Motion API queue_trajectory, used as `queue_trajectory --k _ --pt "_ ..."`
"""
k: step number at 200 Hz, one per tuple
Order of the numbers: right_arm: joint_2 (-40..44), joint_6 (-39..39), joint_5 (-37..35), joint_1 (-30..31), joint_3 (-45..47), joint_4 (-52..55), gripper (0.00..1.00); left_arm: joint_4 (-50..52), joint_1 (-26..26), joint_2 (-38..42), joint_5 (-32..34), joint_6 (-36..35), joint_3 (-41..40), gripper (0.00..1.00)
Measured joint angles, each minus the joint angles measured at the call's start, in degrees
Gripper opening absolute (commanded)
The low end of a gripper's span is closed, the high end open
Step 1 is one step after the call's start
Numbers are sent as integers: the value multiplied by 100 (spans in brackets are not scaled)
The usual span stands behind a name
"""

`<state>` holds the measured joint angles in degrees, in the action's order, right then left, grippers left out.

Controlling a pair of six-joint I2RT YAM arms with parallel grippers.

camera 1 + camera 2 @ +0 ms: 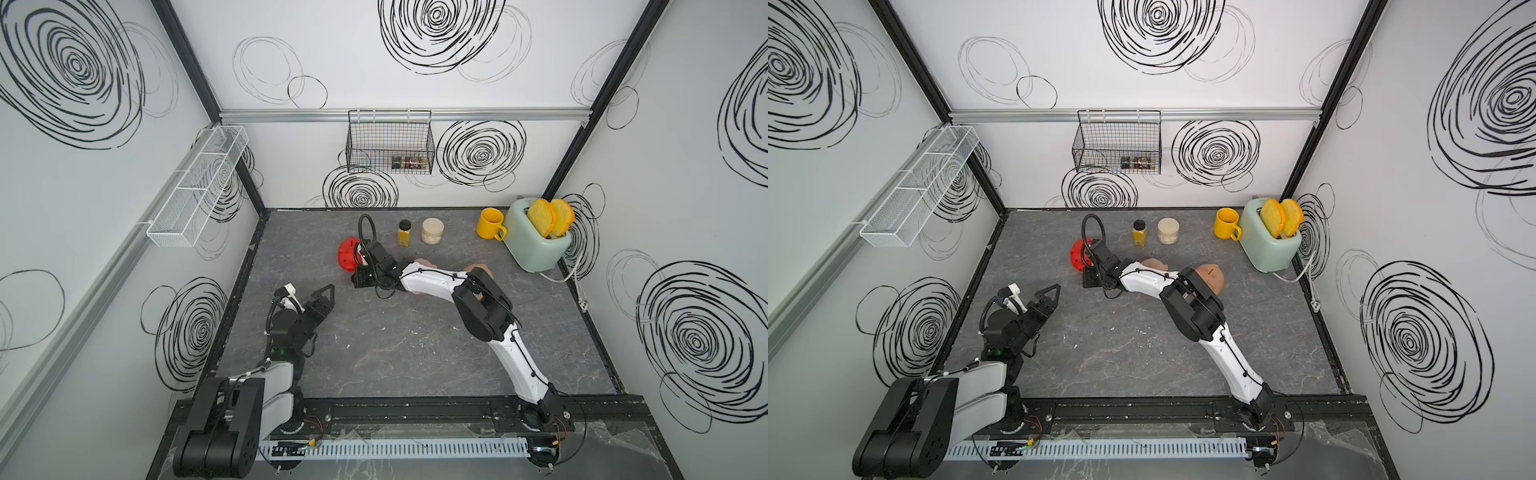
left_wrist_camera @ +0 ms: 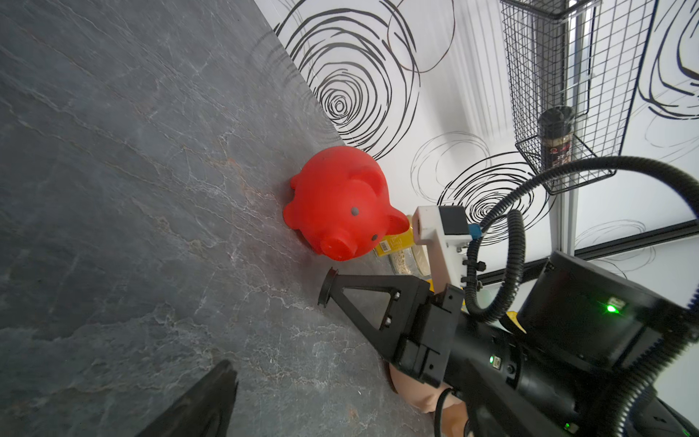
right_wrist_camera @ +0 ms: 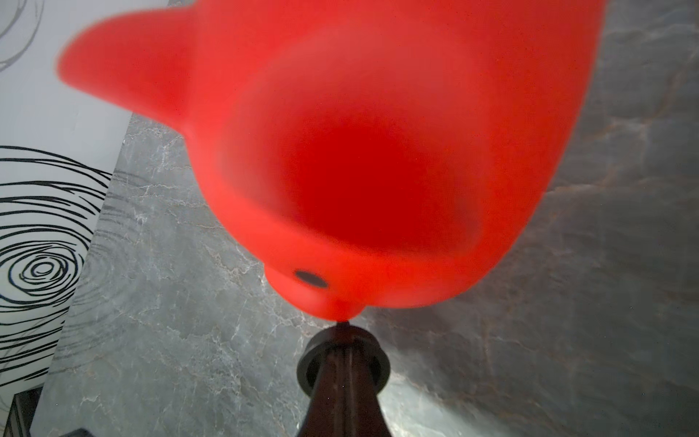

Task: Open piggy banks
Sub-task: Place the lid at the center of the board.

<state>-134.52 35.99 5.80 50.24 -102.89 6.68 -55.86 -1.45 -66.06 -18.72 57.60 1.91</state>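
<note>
The red piggy bank [image 1: 347, 254] stands near the back of the table, also in the left wrist view [image 2: 340, 200]. It fills the right wrist view [image 3: 378, 151], blurred. My right gripper [image 3: 344, 335] is shut on a black round plug [image 2: 326, 289] just in front of the red pig's snout. A pale pink piggy bank [image 1: 1152, 264] and a peach-tan piggy bank [image 1: 1210, 274] lie mostly hidden under the right arm. My left gripper [image 2: 348, 378] hangs open over the left part of the table [image 1: 326, 299], holding nothing.
A spice jar [image 1: 404, 232] and a round jar [image 1: 432, 231] stand behind the red pig. A yellow mug [image 1: 490, 224] and a green toaster [image 1: 536, 245] with toast sit at the back right. A wire basket [image 1: 390, 143] and a white shelf [image 1: 195, 187] hang on the walls.
</note>
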Motion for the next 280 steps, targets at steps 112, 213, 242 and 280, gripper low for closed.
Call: queue_trajectory --k 112,213,242,280 --pt "-140 -28 96 92 -144 7 10 -55 2 -120 -37 15 2 96" --pt "-140 -42 114 98 -144 7 18 -129 7 -151 -72 33 2 96" --pt "-138 -55 111 98 -144 13 18 -118 11 -144 -72 28 4 96" --pt "380 -142 44 98 293 52 18 203 238 299 52 -122 70 96"
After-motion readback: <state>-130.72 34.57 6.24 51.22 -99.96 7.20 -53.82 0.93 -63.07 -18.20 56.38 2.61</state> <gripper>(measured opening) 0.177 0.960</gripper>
